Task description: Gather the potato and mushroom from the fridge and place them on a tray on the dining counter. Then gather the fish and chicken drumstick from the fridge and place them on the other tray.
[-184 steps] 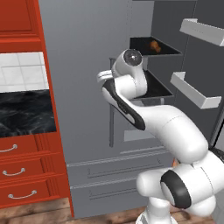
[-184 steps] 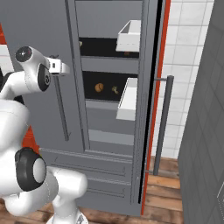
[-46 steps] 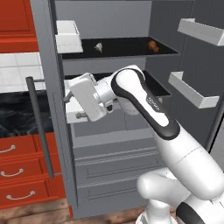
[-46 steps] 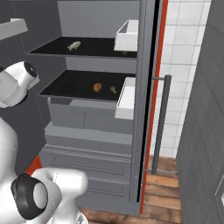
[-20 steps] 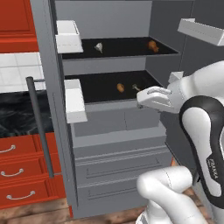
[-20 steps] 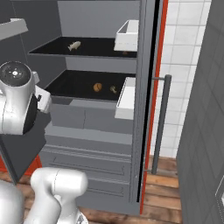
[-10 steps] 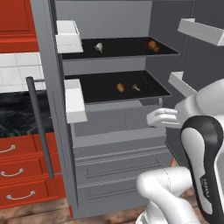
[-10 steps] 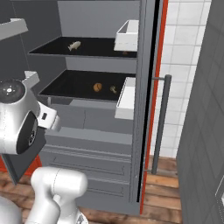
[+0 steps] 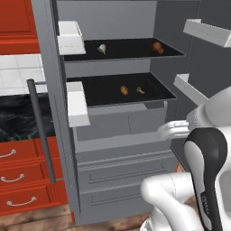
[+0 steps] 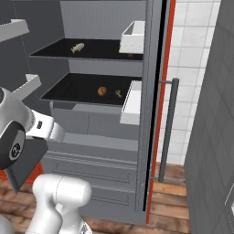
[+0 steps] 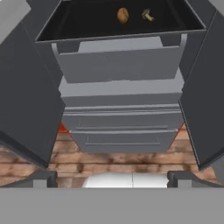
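Note:
The fridge stands with both doors open. On its lower black shelf lie the brown potato and the small mushroom; in the hand view the potato and mushroom sit at the top. The pale fish and the chicken drumstick rest on the upper shelf. My gripper hangs open and empty in front of the fridge, below the lower shelf and to its right, fingertips wide apart. The tray and dining counter are out of view.
White door bins jut from the left door, and more bins from the right door. Red drawers under a black counter flank the fridge's left. A white tiled wall and wooden floor lie to the right.
My hand has drawn back from the lower shelf and dropped lower, still open. The food has not moved.

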Tool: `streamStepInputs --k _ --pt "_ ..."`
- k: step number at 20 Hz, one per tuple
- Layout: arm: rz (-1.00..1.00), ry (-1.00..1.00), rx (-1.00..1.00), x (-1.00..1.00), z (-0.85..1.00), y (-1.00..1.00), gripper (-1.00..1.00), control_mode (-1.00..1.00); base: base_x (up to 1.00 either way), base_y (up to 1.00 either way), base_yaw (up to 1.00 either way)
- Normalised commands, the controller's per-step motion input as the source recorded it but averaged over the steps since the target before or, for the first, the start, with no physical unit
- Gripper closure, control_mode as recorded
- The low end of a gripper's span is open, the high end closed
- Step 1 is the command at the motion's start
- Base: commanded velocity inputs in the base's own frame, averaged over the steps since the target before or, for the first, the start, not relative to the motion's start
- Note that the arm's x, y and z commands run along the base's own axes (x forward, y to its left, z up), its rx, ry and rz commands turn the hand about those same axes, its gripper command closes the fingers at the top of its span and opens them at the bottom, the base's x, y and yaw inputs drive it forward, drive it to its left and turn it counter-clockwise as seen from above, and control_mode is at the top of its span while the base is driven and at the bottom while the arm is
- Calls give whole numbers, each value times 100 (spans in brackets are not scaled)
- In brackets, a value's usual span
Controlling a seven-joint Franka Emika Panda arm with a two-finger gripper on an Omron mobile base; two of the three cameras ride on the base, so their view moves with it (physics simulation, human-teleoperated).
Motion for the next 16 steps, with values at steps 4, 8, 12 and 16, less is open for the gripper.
streamStepInputs --k 4,8,12,16 --pt "-2 0 0 -2 0 -1 -100 -100 0 0 0" --pt "0 1 0 0 0 0 -100 -100 0 0 0" --pt "0 0 0 0 0 -1 -100 -100 0 0 0" --pt "-1 0 0 3 0 0 -100 100 10 1 -2"
